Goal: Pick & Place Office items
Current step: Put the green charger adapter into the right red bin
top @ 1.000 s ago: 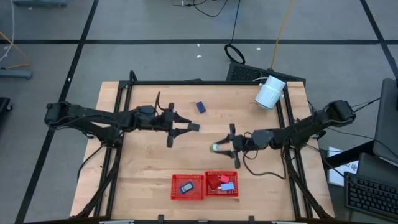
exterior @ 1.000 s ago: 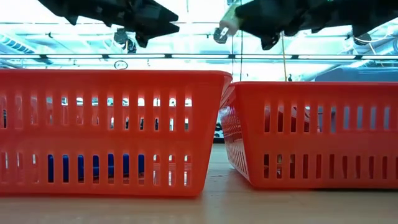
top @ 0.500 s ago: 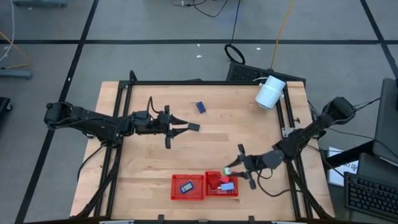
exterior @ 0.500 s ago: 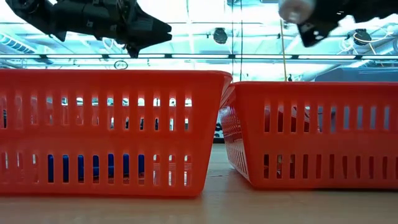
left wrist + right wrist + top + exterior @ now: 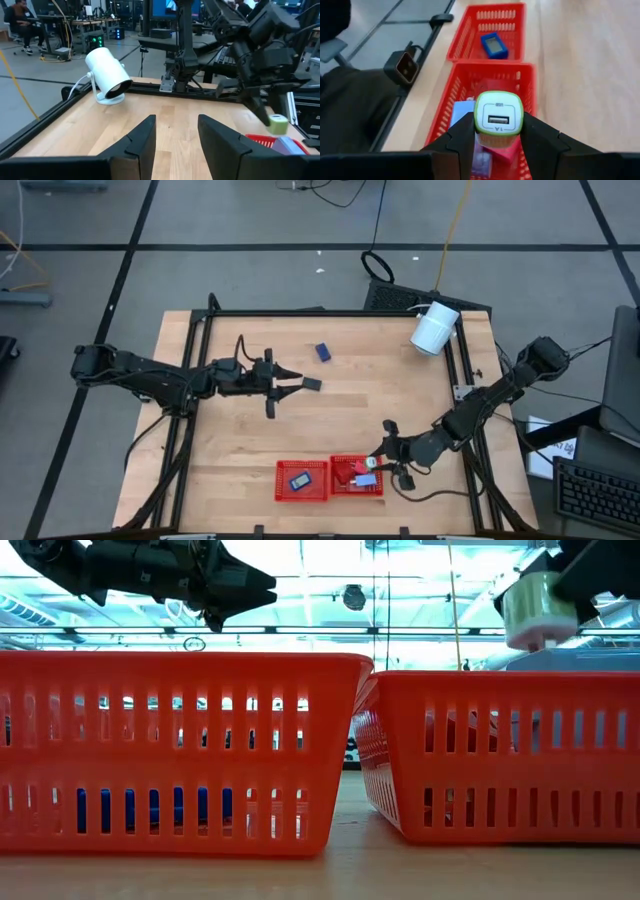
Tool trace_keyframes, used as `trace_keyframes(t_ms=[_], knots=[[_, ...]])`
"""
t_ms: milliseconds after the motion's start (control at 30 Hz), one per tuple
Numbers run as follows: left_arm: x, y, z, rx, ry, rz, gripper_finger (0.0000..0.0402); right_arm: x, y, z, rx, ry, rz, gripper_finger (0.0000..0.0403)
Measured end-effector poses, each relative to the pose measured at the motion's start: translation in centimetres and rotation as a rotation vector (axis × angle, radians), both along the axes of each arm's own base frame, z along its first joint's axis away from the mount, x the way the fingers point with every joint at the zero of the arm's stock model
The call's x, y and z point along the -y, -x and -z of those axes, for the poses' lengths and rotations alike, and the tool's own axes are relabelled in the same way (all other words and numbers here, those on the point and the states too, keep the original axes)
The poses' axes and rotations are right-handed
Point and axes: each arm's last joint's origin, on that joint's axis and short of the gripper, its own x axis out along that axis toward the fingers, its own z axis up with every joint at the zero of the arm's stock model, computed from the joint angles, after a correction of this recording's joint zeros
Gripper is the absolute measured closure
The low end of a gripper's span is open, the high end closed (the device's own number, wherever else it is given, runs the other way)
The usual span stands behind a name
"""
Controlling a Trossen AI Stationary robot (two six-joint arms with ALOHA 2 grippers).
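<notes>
Right gripper (image 5: pixel 498 135) reached low over red tray (image 5: pixel 520 70) near the table's front edge, clamped on green-rimmed charger (image 5: pixel 498 114) marked "1A". Left gripper (image 5: pixel 296 387) hovered mid-table, jaws slightly apart.

The only legible markings are "1A", printed below the USB slot, and "USB", upside down above it, on the white, green-rimmed face of the USB charger plug (image 5: pixel 498 120) in the right wrist view. No other text, label or number can be read.

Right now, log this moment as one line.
right gripper: holds green-rimmed charger over right red tray | left gripper: mid-table, empty
</notes>
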Motion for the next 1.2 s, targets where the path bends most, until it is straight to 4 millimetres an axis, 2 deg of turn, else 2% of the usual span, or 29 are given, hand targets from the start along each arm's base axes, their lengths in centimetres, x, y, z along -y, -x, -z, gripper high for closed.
trace_keyframes(t_ms=[267,400,533,833,1200], knots=[[0.0,0.0,0.0,-0.002,-0.002,0.000,0.0274,-0.6,-0.7,1.0,-0.120,0.064,-0.037,0.0277],[0.0,0.0,0.0,-0.002,0.001,-0.001,0.0272,-0.6,-0.7,1.0,-0.134,0.036,-0.020,0.0277],[0.0,0.0,0.0,-0.002,0.004,-0.001,0.0265,-0.8,-0.6,1.1,-0.168,-0.005,-0.075,0.0277],[0.0,0.0,0.0,0.000,0.022,-0.001,0.0252,-0.7,-0.5,1.3,-0.159,0.015,-0.052,0.0243],[0.0,0.0,0.0,0.000,0.022,-0.001,0.0270,-0.7,-0.6,1.2,-0.118,-0.009,-0.053,0.0243]])
